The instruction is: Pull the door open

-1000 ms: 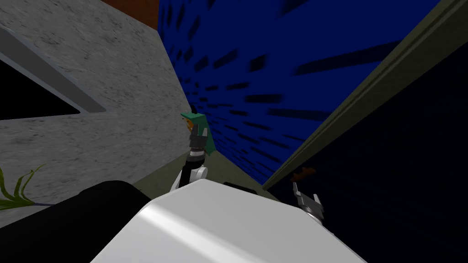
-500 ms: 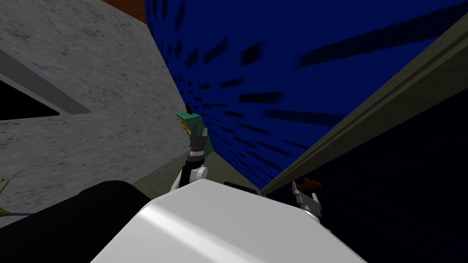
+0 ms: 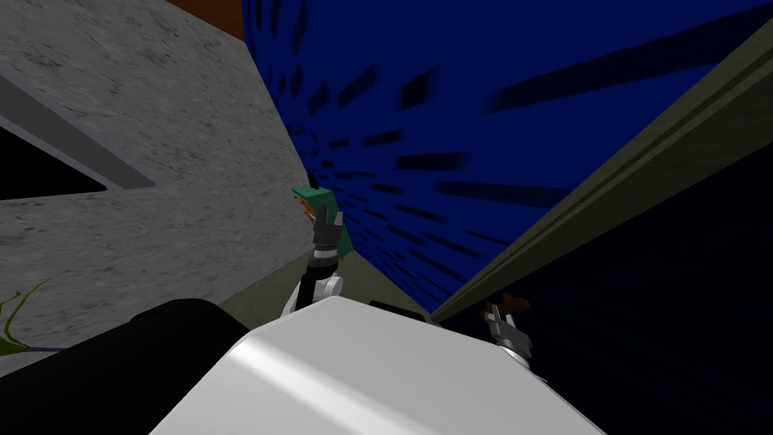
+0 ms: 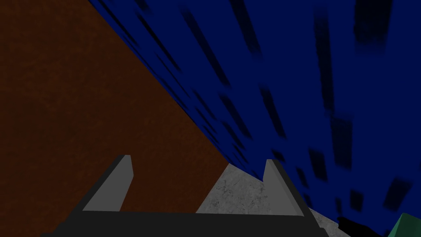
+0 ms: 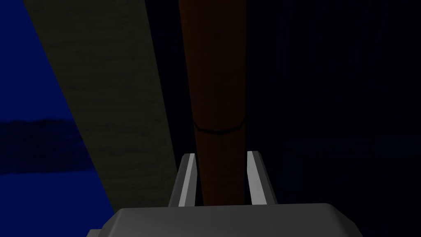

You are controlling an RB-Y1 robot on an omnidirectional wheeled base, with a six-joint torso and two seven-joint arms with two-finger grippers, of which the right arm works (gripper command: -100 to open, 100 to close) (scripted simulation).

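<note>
My right jaws are clamped on the door handle (image 5: 218,103), a brown bar that runs up between my two fingers (image 5: 188,179), each pressed against one side of it. In the head view the handle sits low on my right, against the door (image 3: 642,302), a very dark, almost black panel that takes up that whole side. Just beside the door runs its frame (image 3: 604,189), a dull olive strip with long grooves. My left jaws are spread wide with nothing between them, held ahead of my chest and close to a green object (image 3: 332,208) with a bit of orange on it. I cannot tell whether they touch it. On the left stands a grey speckled wall (image 3: 151,151) with a lighter-framed opening onto a black area (image 3: 38,177), and a green plant leaf (image 3: 15,317) pokes in low by that wall. Between wall and frame spreads a deep blue surface (image 3: 453,113) flecked with dark dashes, and I cannot tell if it is floor or wall. Farthest off lies a brown surface (image 4: 82,103).
</note>
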